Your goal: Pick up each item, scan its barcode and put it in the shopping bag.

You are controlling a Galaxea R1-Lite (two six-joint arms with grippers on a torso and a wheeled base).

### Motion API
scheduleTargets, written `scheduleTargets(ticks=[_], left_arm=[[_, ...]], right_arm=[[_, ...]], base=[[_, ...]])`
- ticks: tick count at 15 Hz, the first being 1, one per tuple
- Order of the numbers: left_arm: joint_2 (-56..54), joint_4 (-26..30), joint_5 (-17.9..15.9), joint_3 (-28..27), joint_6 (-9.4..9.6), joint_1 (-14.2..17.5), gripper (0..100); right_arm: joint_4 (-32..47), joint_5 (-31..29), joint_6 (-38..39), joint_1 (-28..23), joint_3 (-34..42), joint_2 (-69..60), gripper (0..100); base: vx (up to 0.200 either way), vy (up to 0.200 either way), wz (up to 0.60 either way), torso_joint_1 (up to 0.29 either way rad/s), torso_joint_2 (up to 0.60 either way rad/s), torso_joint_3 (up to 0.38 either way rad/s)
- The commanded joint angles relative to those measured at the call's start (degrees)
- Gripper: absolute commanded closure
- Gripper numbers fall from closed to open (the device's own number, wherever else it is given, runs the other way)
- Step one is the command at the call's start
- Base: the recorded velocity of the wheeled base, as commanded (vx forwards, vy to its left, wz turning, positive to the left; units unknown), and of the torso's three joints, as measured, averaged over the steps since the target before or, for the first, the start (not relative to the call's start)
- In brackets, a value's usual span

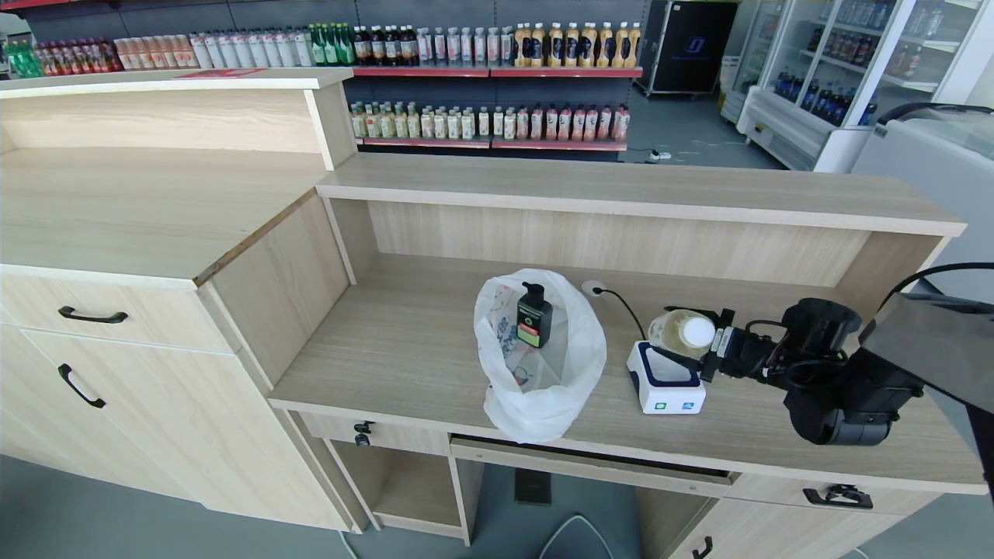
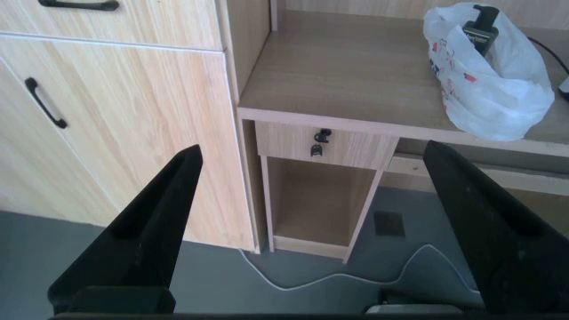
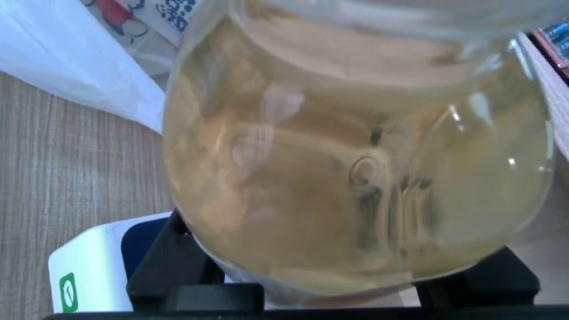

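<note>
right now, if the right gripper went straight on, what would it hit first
Likely the shopping bag: the right gripper, holding the bottle over the scanner, points at the bag's side. Height is unclear, so it might skim the rim.

One bag (image 1: 543, 404) is counted on the one counter (image 1: 404, 341), and one pump bottle (image 1: 534, 314) is seen inside it. One drink bottle (image 1: 677, 332) and one scanner (image 1: 665, 380) are counted beside the bag, with one cable (image 1: 621, 300) behind them. Two bar handles (image 1: 92, 315) are counted on the cabinet (image 1: 155, 373) at left. Two shelf rows (image 1: 497, 71) of bottles are seen at the back; those bottles are too many to be counted.
</note>
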State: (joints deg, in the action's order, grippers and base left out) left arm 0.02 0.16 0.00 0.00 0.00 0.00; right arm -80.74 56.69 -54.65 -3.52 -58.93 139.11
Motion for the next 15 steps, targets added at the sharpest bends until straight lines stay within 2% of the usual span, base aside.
scheduleTargets(ticks=[1, 3, 4, 5, 6, 7, 9, 13, 15], left_arm=[[0.0, 0.0, 0.0, 0.0, 0.09, 0.0, 0], [0.0, -0.1, 0.0, 0.0, 0.0, 0.0, 0], [0.0, 0.0, 0.0, 0.0, 0.0, 0.0, 0], [0.0, 0.0, 0.0, 0.0, 0.0, 0.0, 0], [0.0, 0.0, 0.0, 0.0, 0.0, 0.0, 0], [0.0, 0.0, 0.0, 0.0, 0.0, 0.0, 0], [0.0, -0.1, 0.0, 0.0, 0.0, 0.0, 0], [0.0, -0.1, 0.0, 0.0, 0.09, 0.0, 0], [0.0, 0.0, 0.0, 0.0, 0.0, 0.0, 0]], right_arm=[[1.3, -1.8, 12.3, -0.8, 0.1, -7.9, 100], [7.6, -11.3, 22.4, -2.1, 2.2, -17.2, 100], [13.2, -17.7, 28.5, -3.1, 4.3, -23.0, 100], [16.1, -20.8, 30.8, -3.5, 5.2, -25.5, 100], [24.7, -29.6, 36.0, -4.5, 7.4, -31.7, 100], [27.7, -33.0, 38.2, -4.8, 8.8, -34.3, 100], [32.3, -41.0, 39.1, -5.4, 13.8, -39.4, 100], [35.0, -60.7, 38.5, -3.1, 14.7, -41.9, 100], [35.2, -62.8, 38.0, -2.9, 14.9, -42.1, 100]], base=[[0.0, 0.0, 0.0, 0.0, 0.0, 0.0], [0.0, 0.0, 0.0, 0.0, 0.0, 0.0], [0.0, 0.0, 0.0, 0.0, 0.0, 0.0], [0.0, 0.0, 0.0, 0.0, 0.0, 0.0], [0.0, 0.0, 0.0, 0.0, 0.0, 0.0], [0.0, 0.0, 0.0, 0.0, 0.0, 0.0], [0.0, 0.0, 0.0, 0.0, 0.0, 0.0], [0.0, 0.0, 0.0, 0.0, 0.0, 0.0], [0.0, 0.0, 0.0, 0.0, 0.0, 0.0]])
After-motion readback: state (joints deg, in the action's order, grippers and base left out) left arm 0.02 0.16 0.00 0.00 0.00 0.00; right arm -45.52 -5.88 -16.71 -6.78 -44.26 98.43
